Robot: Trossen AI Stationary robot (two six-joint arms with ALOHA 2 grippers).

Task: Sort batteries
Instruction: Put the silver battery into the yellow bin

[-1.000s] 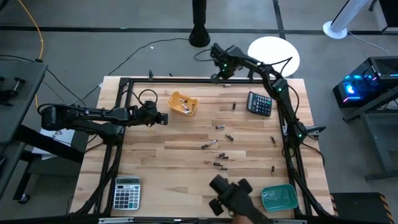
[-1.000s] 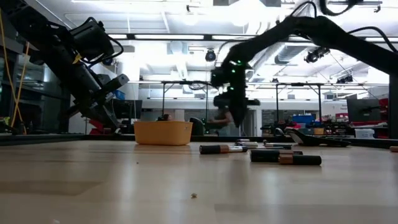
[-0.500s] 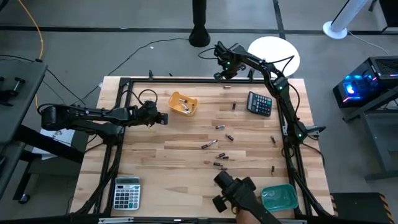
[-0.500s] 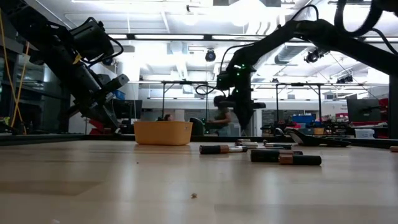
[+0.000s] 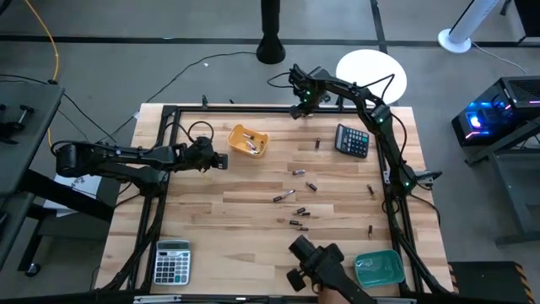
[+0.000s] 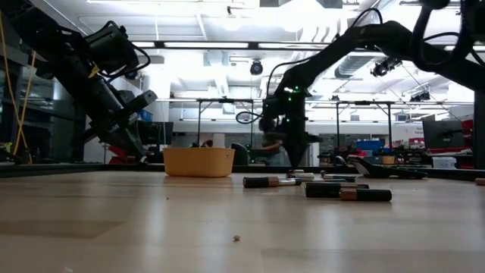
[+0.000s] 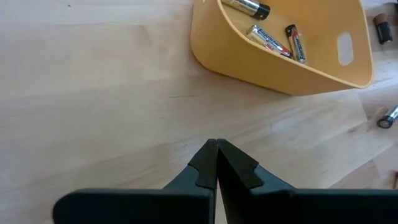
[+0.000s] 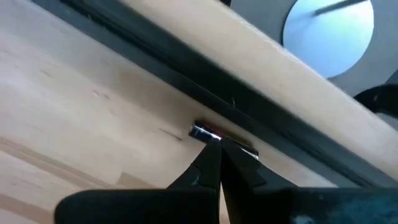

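Several small dark and silvery batteries (image 5: 283, 197) lie loose on the middle of the wooden table; the low view shows some of these batteries (image 6: 348, 193) on their sides. Three more batteries (image 7: 267, 38) lie inside the yellow tray (image 5: 237, 133). One battery (image 8: 202, 132) lies on the wood beside the dark rail at the table's far edge. My right gripper (image 5: 298, 107) is shut, and in the right wrist view its tips (image 8: 219, 142) stand in front of that battery's middle. My left gripper (image 5: 224, 160) is shut and waits left of the yellow tray, over bare wood (image 7: 216, 144). My right gripper's shut fingertips (image 8: 211, 152) are in front of the middle of the battery by the far rail, and they hide that spot. I cannot tell whether they touch it. The battery lies flat on the wood, along the rail.
A dark calculator (image 5: 353, 140) lies right of my right gripper, and a light one (image 5: 172, 260) is at the near left corner. A teal tray (image 5: 360, 263) sits near the right corner. A dark device (image 5: 310, 262) stands at the near edge. A black frame rail (image 8: 186, 78) runs along the far edge.
My right gripper has stayed over the table's far edge. It has come down a little toward the table. My left arm has kept still. The dark device at the near edge has shifted slightly.
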